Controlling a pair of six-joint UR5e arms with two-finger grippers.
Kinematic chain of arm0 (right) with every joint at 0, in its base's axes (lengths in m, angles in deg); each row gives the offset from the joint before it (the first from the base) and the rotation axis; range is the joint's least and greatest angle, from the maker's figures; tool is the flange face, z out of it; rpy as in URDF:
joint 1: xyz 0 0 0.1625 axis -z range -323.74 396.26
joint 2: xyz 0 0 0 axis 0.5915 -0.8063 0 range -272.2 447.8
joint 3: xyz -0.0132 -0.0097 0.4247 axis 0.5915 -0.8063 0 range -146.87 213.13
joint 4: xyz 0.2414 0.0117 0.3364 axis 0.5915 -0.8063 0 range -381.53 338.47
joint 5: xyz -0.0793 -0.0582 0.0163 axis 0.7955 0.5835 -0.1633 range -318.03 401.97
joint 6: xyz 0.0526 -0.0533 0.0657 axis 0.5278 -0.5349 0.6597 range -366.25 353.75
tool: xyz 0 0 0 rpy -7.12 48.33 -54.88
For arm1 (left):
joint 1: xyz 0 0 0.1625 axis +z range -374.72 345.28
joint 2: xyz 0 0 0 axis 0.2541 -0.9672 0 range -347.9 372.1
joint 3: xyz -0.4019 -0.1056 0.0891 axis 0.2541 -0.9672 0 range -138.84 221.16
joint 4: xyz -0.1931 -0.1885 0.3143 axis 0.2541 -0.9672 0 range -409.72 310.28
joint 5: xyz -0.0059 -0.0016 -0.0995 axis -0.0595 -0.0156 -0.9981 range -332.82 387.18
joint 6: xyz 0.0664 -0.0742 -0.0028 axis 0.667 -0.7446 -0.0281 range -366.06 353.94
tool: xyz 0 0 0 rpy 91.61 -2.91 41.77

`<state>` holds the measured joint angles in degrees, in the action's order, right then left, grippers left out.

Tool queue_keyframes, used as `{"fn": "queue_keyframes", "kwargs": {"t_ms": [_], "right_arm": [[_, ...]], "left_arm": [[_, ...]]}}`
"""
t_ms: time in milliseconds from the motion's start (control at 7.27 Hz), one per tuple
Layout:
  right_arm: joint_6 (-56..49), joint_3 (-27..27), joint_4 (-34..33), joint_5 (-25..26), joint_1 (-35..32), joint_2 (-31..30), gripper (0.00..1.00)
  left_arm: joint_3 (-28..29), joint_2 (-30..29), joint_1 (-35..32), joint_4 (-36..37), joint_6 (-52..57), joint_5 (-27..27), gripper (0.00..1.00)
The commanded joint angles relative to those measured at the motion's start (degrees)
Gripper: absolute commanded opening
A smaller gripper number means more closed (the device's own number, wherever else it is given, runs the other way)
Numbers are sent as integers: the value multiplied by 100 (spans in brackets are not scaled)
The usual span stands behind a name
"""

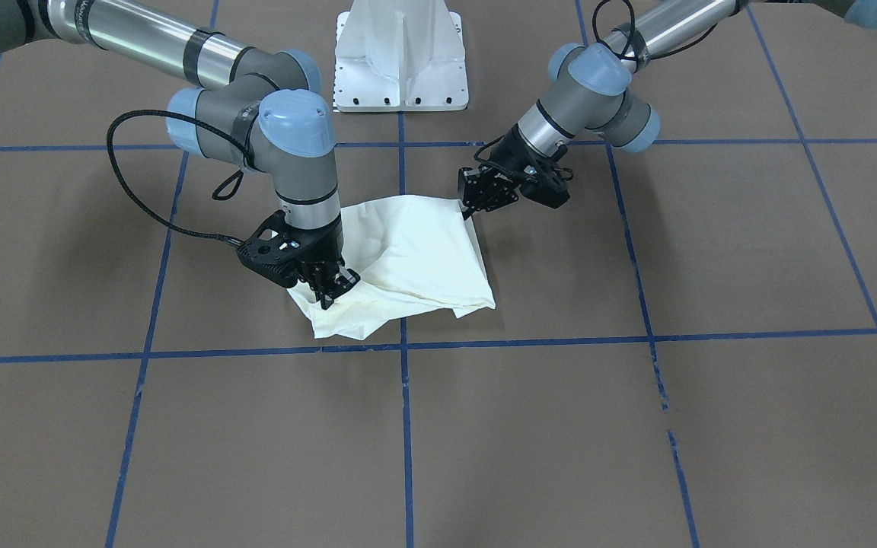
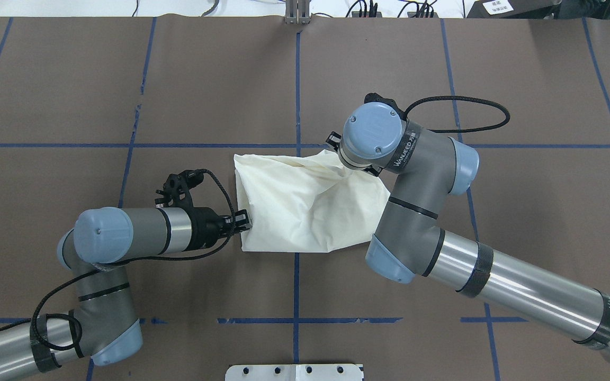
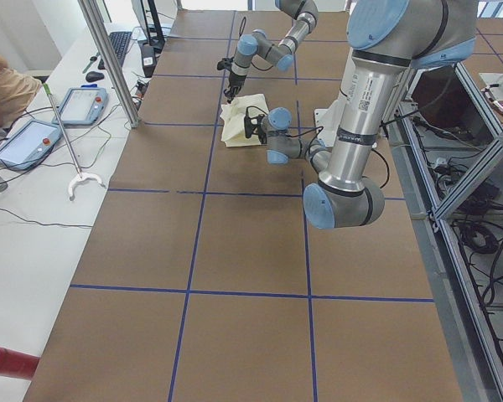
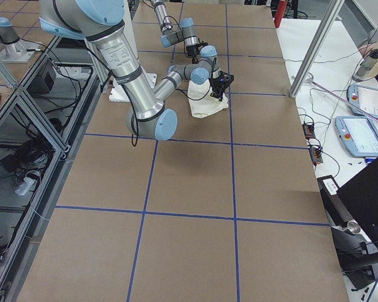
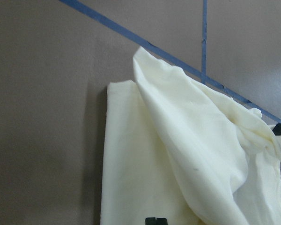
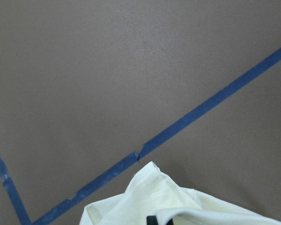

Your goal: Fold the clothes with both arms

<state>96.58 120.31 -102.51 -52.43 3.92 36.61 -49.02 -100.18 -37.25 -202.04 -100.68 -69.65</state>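
Shirt (image 1: 423, 251) bunched, right end effector (image 1: 330, 295) pinching

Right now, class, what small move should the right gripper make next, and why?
Probably hold its pinched corner still while the left gripper moves. The right gripper is shut on a raised corner of the T-shirt, which tents up towards it, while the left gripper sits at the opposite corner.

Brown table (image 1: 712, 441) with blue tape grid (image 1: 406, 441)

The silver-grey jointed left arm (image 2: 141, 233) and right arm (image 2: 416, 211) have polished tubes, light-blue round caps, black bands and looping black braided cables.
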Motion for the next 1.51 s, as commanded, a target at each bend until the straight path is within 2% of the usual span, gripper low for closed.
{"fn": "queue_keyframes", "kwargs": {"t_ms": [0,412,550,825,1100,1238,1375], "right_arm": [[0,9,-5,0,0,4,0],[0,9,-5,-9,0,4,0],[0,9,-5,-9,0,4,0],[0,9,4,-9,0,4,0],[9,0,-5,-9,0,4,0],[0,0,4,-9,0,-5,0],[-35,-17,-14,0,-9,-14,0]], "left_arm": [[149,-41,126,-314,-65,6,0],[167,-14,468,-334,-188,-38,0],[141,-5,486,-343,-179,-203,0],[123,221,487,-658,-153,-906,0],[132,259,504,-756,-179,-952,0],[80,276,495,-765,-171,-1004,0],[-330,607,487,-774,-188,-1231,0]]}}
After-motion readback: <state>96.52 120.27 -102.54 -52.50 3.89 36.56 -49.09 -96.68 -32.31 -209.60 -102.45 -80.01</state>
